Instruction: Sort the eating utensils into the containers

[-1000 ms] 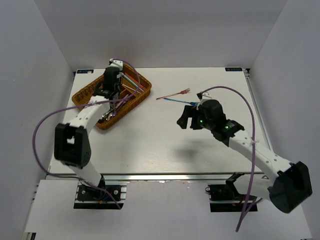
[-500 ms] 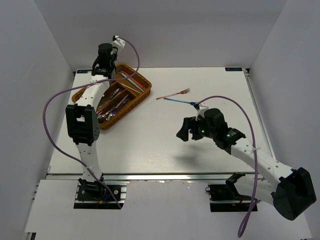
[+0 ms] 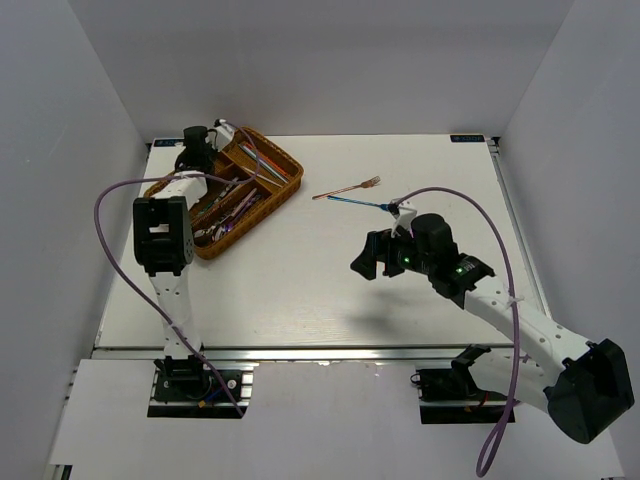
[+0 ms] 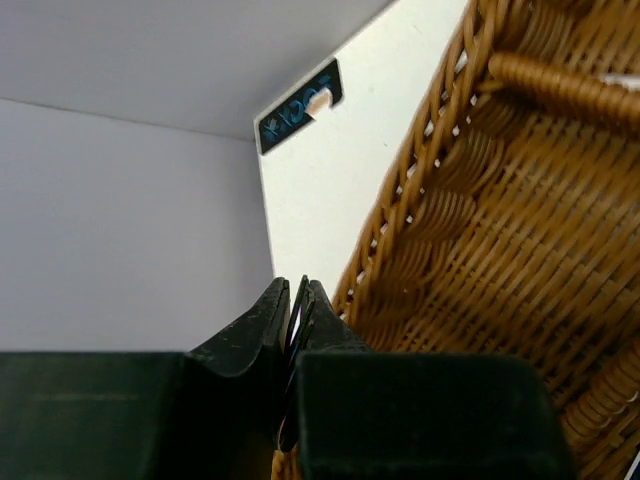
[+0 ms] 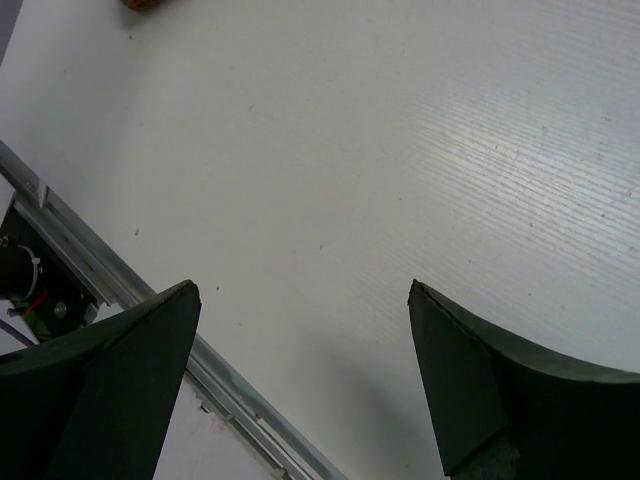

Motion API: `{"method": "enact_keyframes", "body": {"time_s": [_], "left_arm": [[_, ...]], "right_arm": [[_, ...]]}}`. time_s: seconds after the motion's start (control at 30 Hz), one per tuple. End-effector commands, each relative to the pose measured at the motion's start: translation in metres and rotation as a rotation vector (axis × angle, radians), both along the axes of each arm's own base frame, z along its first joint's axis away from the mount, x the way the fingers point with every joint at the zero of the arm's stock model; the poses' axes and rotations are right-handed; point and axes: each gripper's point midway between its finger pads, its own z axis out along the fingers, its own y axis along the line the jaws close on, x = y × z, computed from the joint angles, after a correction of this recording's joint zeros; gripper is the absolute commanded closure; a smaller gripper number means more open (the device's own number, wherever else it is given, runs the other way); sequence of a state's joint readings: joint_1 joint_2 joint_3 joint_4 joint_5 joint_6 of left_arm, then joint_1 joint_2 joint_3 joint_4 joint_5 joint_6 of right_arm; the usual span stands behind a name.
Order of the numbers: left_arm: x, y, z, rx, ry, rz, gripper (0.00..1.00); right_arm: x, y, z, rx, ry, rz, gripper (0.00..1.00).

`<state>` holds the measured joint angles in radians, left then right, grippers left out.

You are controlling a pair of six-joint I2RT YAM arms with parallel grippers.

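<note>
Table (image 4: 320, 190) bears unreadable blue label (image 4: 300, 108); left pincer (image 4: 297, 300) clenches purple-blue utensil (image 4: 294, 325), right pincer (image 5: 302, 290) released.

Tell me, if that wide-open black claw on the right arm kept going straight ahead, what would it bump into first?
The bare white table top: the right gripper tilts down at it, with nothing between its open fingers. How far off is unclear.

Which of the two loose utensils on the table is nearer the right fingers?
The slim blue utensil, on the near side of the rose-gold fork.
</note>
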<state>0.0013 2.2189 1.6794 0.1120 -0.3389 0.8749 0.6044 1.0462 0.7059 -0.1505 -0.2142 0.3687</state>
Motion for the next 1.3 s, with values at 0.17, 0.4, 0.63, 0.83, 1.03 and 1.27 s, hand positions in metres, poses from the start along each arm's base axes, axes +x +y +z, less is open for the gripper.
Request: {"method": "enact_keyframes", "body": {"time_s": [0.17,0.4,0.63,0.83,1.03,1.27], "left_arm": [[-0.015,0.034,0.023,-0.055,-0.114,0.039,0.46],[-0.028,0.027,0.091,-0.212,-0.332,0.071,0.02],[-0.066,0.020,0.231,-0.559,-0.711,0.146,0.02],[-0.117,0.004,0.280,-0.706,-0.801,0.099,0.02],[-0.179,-0.030,0.274,-1.129,-0.775,0.132,0.02],[-0.260,-0.052,0.158,-1.112,-0.590,0.250,0.02]], "right_arm": [[0.019,0.006,0.031,0.024,-0.099,-0.011,0.11],[0.030,0.004,0.026,0.002,-0.104,-0.055,0.11],[0.085,-0.011,0.004,-0.097,-0.051,-0.307,0.11],[0.153,-0.009,-0.013,-0.100,0.059,-0.482,0.11],[0.220,-0.056,-0.057,-0.231,0.228,-0.900,0.18],[0.263,-0.053,-0.057,-0.139,0.335,-1.218,0.20]]}}
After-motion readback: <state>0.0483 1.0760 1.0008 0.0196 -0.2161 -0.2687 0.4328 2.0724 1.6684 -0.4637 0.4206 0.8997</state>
